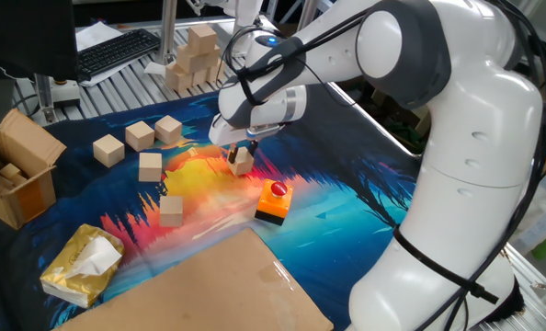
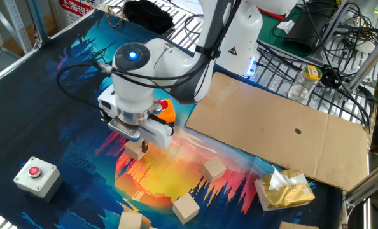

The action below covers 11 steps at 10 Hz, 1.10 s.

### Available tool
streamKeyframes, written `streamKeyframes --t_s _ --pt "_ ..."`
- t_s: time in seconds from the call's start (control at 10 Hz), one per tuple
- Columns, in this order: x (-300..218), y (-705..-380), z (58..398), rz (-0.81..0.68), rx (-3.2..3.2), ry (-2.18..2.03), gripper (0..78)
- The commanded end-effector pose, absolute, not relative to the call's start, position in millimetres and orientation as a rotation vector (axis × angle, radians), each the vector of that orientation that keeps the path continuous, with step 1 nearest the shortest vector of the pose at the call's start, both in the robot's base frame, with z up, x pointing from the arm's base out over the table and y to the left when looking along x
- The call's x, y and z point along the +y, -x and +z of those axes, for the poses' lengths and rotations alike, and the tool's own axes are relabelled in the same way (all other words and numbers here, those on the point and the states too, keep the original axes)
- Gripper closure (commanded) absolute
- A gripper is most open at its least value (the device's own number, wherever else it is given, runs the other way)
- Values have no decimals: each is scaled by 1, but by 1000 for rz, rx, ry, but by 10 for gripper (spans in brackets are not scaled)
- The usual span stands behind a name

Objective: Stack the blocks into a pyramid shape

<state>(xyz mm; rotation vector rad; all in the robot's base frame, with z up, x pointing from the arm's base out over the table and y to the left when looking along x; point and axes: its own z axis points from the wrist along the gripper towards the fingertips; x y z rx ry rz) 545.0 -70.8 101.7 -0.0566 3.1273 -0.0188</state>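
Observation:
My gripper [image 1: 241, 158] is shut on one pale wooden block [image 1: 244, 165], held low over the colourful mat just up-left of the orange-and-black button block [image 1: 274, 201]. Several more blocks lie loose to the left: three in a row [image 1: 108, 149] [image 1: 140, 135] [image 1: 169, 129], one below them [image 1: 150, 166], and one nearer the front [image 1: 171, 210]. In the other fixed view the gripper [image 2: 136, 146] grips the same block [image 2: 135, 151], with loose blocks [image 2: 214, 169] [image 2: 185, 207] [image 2: 130, 221] to its lower right. Whether the held block touches the mat is unclear.
An open cardboard box [image 1: 16, 175] stands at the left edge, and a yellow tissue packet [image 1: 82, 265] lies in front. A flat cardboard sheet [image 1: 199, 290] covers the near mat. A grey box with a red button [image 2: 35, 175] sits in the other view. Stacked wood pieces [image 1: 195, 55] stand behind the mat.

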Motion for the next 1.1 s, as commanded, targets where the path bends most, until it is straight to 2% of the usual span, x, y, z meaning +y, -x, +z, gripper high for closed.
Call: streamKeyframes --t_s 0.1,1.1 --pt "-71 -546 100 -21 3128 52 764" --pt "-71 -546 93 -71 3141 23 764"
